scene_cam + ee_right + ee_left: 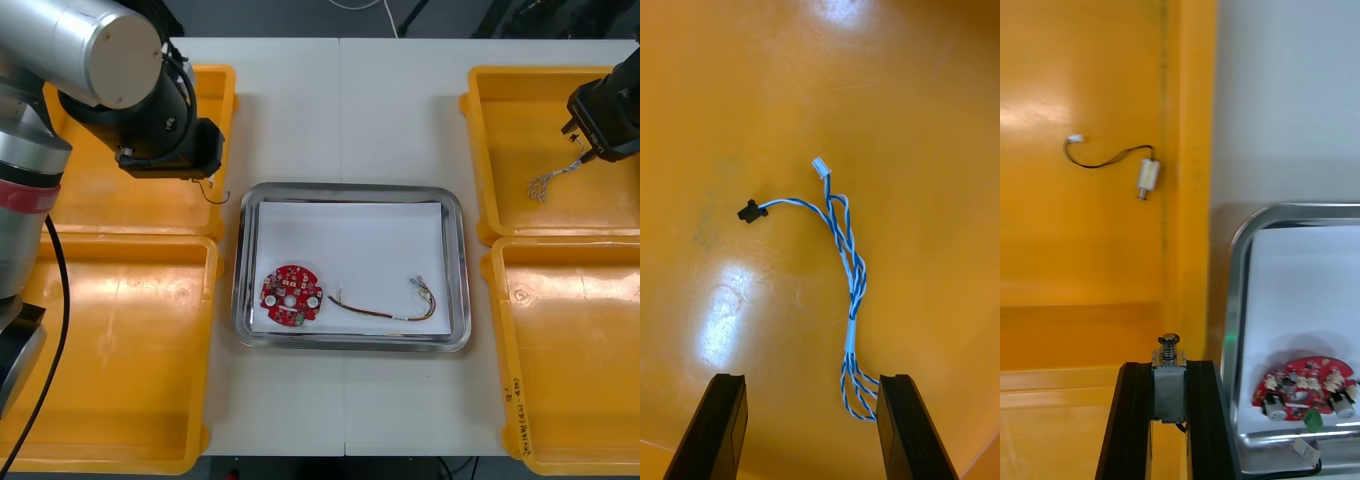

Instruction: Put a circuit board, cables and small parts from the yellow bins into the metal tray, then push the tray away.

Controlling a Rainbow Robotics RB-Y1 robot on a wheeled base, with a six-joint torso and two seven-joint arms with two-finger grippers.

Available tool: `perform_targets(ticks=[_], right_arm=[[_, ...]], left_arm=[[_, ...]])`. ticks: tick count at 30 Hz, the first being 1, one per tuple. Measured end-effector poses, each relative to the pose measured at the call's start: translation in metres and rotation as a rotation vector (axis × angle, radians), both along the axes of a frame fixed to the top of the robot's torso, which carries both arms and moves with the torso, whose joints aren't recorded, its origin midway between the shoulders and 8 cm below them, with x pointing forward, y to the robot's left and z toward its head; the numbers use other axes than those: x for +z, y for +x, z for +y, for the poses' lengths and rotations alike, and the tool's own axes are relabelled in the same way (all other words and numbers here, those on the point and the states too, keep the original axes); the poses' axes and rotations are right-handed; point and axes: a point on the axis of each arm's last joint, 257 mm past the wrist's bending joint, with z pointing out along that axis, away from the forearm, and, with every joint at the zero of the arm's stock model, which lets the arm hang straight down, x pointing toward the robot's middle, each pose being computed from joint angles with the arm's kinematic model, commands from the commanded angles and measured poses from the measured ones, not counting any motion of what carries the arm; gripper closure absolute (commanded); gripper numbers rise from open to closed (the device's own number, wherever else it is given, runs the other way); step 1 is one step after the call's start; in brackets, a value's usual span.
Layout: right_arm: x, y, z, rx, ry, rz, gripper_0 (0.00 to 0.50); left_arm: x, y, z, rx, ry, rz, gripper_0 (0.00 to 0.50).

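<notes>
My left gripper (195,160) hangs over the far left yellow bin (90,190), near its inner wall. In the left wrist view that gripper (1169,369) is shut on a small metal part (1169,390) with a thin black wire. A second small metal part (1148,174) with a black wire lies in the bin beyond the fingers. My right gripper (598,125) is over the far right yellow bin (500,150). It stands open (811,427) above a twisted blue and white cable (846,277), whose looped end lies between the fingertips. The metal tray (452,215) holds a red circuit board (290,293) and a red and yellow cable (385,308).
Two near yellow bins (110,350) (570,350) flank the tray and look bare inside. The tray is white inside, with room behind the board and cable. Bare table lies beyond the tray's far rim.
</notes>
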Motion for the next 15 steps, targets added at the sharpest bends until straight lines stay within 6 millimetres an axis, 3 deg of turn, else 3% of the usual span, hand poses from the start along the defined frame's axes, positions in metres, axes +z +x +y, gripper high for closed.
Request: perform_targets(ticks=[6, 15], right_arm=[[-0.011, 0.004, -0.006, -0.015, 0.001, -0.025, 0.0], [-0.036, -0.003, -0.007, -0.021, 0.005, -0.004, 0.0]], left_arm=[[-0.012, -0.009, -0.031, -0.069, 0.011, 0.024, 0.5], [-0.033, -0.019, -0.06, -0.157, 0.063, 0.035, 0.5]])
